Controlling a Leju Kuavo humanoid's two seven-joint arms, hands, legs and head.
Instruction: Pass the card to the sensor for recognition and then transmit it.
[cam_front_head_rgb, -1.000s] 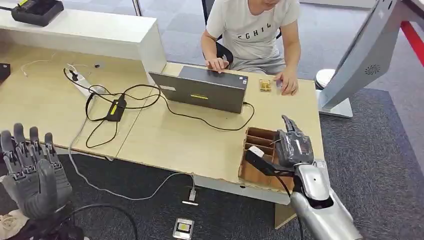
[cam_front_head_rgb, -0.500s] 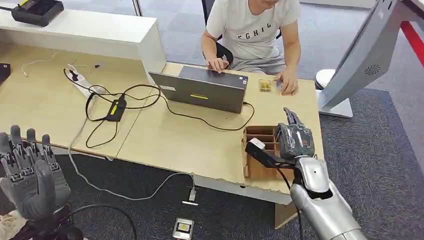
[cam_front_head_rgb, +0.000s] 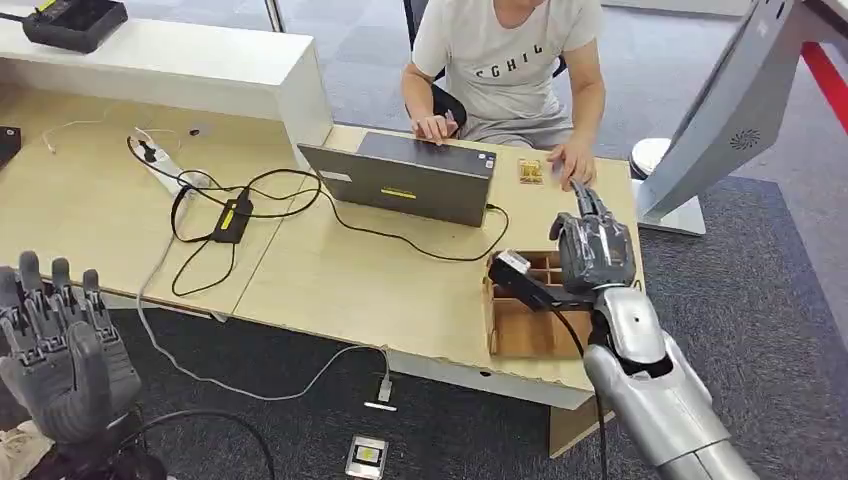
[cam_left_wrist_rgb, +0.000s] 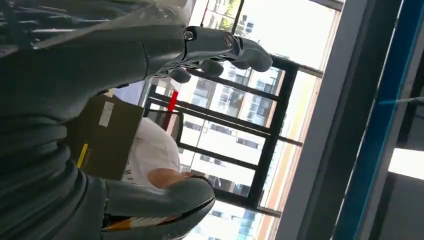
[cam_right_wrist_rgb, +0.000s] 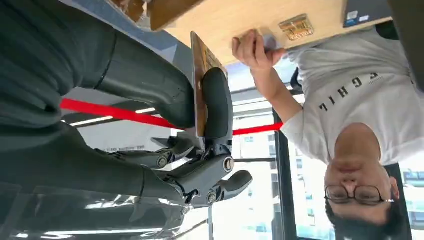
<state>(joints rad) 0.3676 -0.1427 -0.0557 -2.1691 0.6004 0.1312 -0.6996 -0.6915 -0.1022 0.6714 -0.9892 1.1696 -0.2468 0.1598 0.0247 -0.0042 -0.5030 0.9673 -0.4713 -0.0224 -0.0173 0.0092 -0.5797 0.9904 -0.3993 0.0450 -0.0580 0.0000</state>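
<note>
Holding the card edge-on above the divided box

Pinching the card (cam_right_wrist_rgb: 199, 80) between my thick grey thumb and a darker finger, my right hand (cam_front_head_rgb: 592, 248) sits above the far end of the wooden box (cam_front_head_rgb: 525, 310) near the table's (cam_front_head_rgb: 340, 280) right corner. From the head view the hand's back faces me, smooth grey plastic under a clear cover, and the card itself is hidden behind it. The box is thin brown board with slotted dividers. Just beyond my fingertips a person's hand (cam_front_head_rgb: 572, 162) rests on the table beside a small gold-coloured item (cam_front_head_rgb: 530, 171), with a grey laptop (cam_front_head_rgb: 410, 180) further left. My left hand (cam_front_head_rgb: 60, 340) hangs low off the table's near edge, fingers upright and spread, grasping nothing.

From the left wrist, that left hand's fingers (cam_left_wrist_rgb: 225, 47) curve loosely with air between them and the thumb.

From the right wrist, the card is a thin, flat, tan rectangle seen almost edge-on, its long axis running across the tip of my thumb, its free end pointing toward the table edge and the person's hand (cam_right_wrist_rgb: 252, 47).
</note>
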